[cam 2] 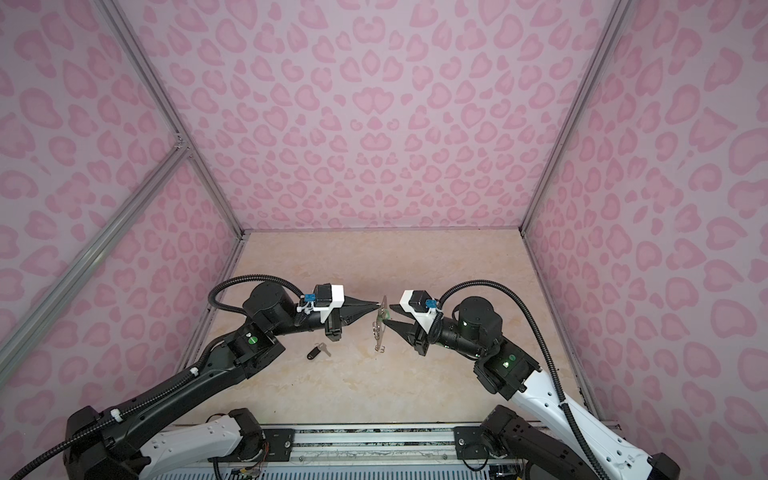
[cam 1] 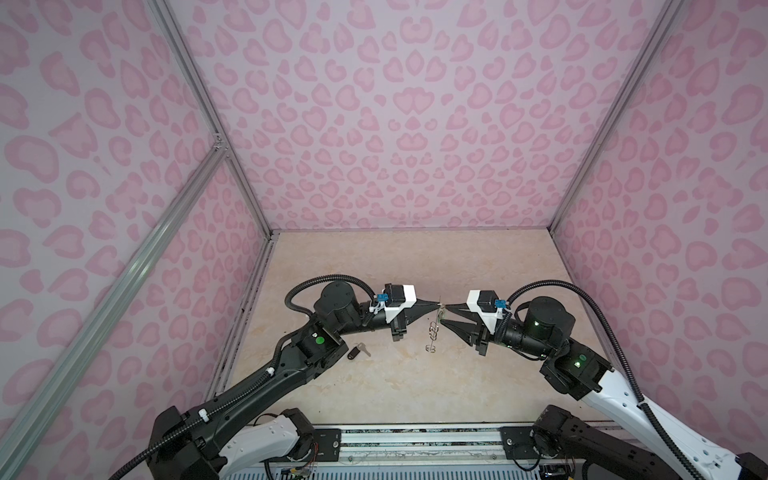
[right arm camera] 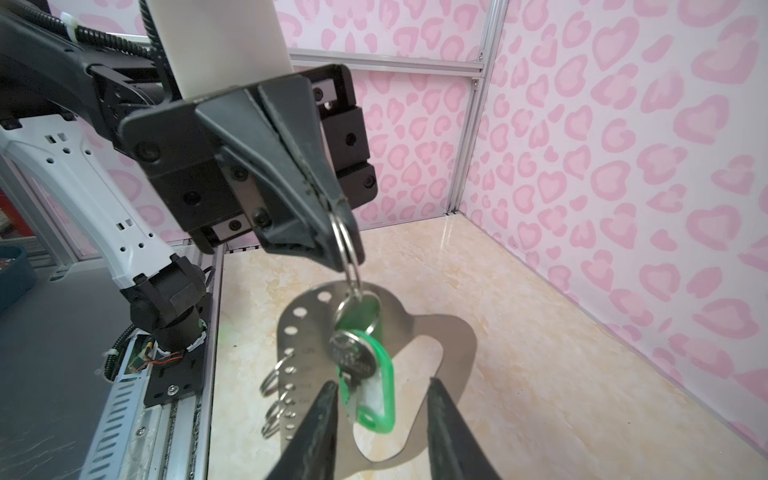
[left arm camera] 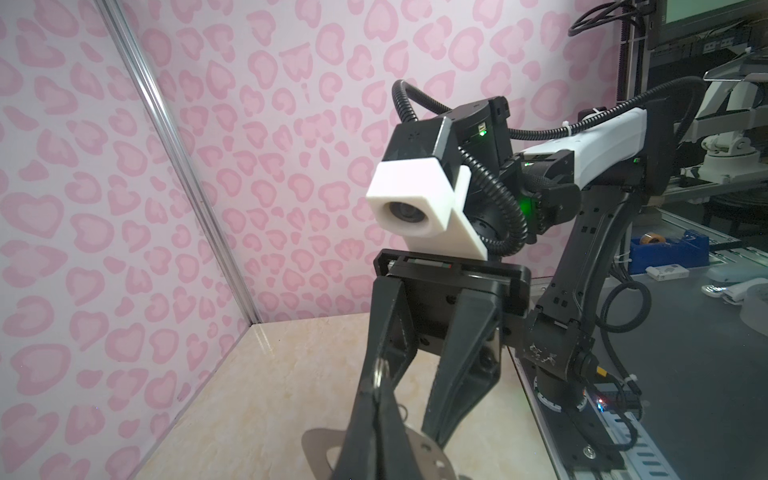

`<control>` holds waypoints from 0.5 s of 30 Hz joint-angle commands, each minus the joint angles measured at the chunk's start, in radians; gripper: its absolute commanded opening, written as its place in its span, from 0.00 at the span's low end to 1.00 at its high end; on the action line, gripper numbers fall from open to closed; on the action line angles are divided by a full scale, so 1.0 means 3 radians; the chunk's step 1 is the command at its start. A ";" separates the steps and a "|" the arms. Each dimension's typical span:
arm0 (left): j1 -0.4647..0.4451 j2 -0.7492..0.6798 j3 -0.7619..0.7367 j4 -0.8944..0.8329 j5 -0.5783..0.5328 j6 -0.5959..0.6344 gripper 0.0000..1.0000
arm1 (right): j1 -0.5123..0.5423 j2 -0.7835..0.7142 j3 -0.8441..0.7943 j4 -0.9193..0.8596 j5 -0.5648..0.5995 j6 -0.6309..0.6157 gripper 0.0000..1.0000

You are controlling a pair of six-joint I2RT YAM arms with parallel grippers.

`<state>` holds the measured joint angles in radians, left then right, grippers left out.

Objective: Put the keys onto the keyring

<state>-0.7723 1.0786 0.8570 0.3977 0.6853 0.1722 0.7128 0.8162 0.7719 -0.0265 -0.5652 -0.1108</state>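
Keyring (right arm camera: 451, 332) hangs above the table (cam 1: 374, 395) from 1 wire ring pinched in the closed left gripper (right arm camera: 338, 241). Green-tagged key (right arm camera: 365, 374) dangles against it, apparently off that same ring, between the parted jaws of the right gripper (right arm camera: 382, 382). Black-tagged key (cam 1: 358, 352) lies on the table, well apart.

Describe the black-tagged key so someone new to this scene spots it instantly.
On the beige marble tabletop, look just beside the left arm. The black-tagged key lies flat there, alone. Its neighbour, the green-tagged key, hangs in the air with the grey keyring farther right; this one is loose on the table, with a black oval tag.
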 commanded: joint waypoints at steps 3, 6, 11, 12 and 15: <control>0.0000 0.0004 0.0027 0.0066 0.0072 0.0044 0.03 | 0.0001 0.0130 0.0082 0.0081 -0.0294 0.0118 0.36; -0.0001 -0.0010 0.0028 0.0047 0.0063 0.0053 0.03 | 0.0008 0.0158 0.0089 0.0065 -0.0401 0.0153 0.30; 0.0000 -0.0026 0.0042 0.0000 0.0028 0.0113 0.03 | 0.0014 0.0136 0.0072 -0.0060 -0.0439 0.0165 0.14; -0.0002 -0.0026 0.0043 -0.0015 0.0013 0.0127 0.03 | 0.0014 0.0116 0.0066 -0.0072 -0.0421 0.0165 0.09; -0.0003 -0.0039 0.0036 -0.0032 -0.0058 0.0161 0.03 | 0.0013 0.0067 0.0055 -0.0111 -0.0368 0.0169 0.01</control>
<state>-0.7727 1.0752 0.8570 0.3794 0.6907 0.1974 0.7155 0.8448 0.7925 -0.0509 -0.6731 -0.0681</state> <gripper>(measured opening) 0.050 0.047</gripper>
